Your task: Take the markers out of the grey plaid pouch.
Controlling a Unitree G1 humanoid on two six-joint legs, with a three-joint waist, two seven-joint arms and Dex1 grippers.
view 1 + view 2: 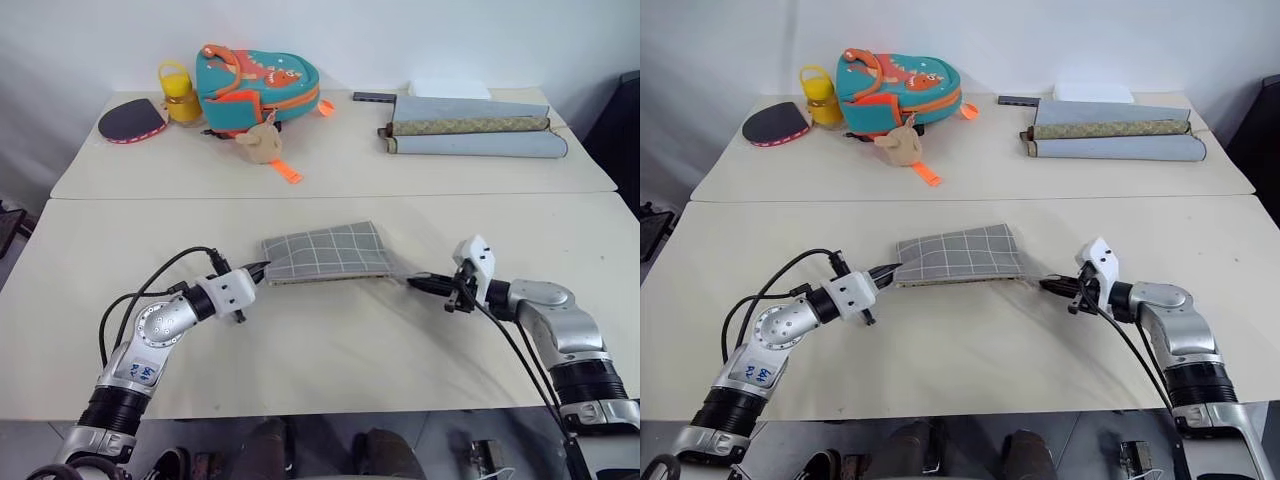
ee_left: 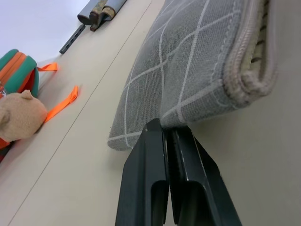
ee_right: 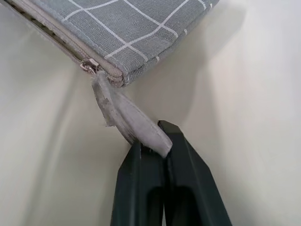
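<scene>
Grey plaid fabric pouch (image 1: 328,253) clamped by left jaws at corner, right jaws on pull tab (image 3: 129,118); tab may slip, zipper stalling.

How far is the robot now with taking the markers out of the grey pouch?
Early stage. Done: the zipper slider sits at the right end of the grey pouch and the left end gapes, so it looks unzipped. In hand: the left gripper is shut on the pouch's left corner; the right gripper pinches the zipper's fabric tab. Left: no markers are out on the table yet.
</scene>
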